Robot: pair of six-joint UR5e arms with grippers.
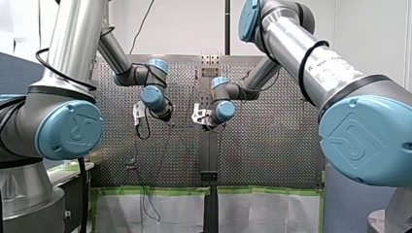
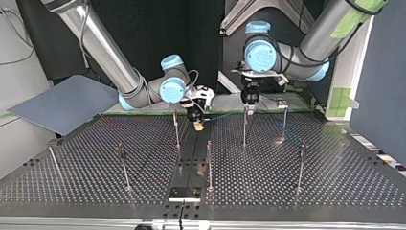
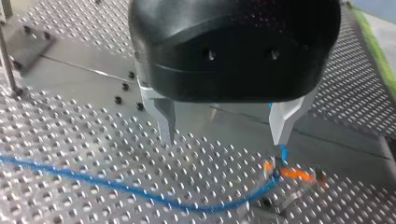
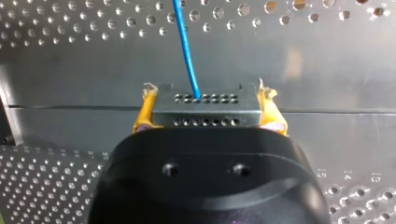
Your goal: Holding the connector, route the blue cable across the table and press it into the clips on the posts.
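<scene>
- My left gripper (image 1: 165,114) and my right gripper (image 1: 210,124) hang near each other over the perforated table (image 1: 272,145).
- A thin dark wire (image 1: 142,131) loops just beside my left gripper, on the side away from my right.
- Green tape (image 1: 155,191) edges the table, well apart from both.

Table (image 4: 327,70) perforated matt metal; connector (image 4: 205,114) grey metal; cable (image 4: 186,51) smooth blue plastic.

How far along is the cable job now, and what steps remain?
Done: my right claw is shut on the connector, with the blue cable leading out of it. In hand: my left claw hangs open above the cable, which lies slack on the perforated table. Left: I see the cable in the clip on only one post, so more routing and pressing apparently remain.
</scene>
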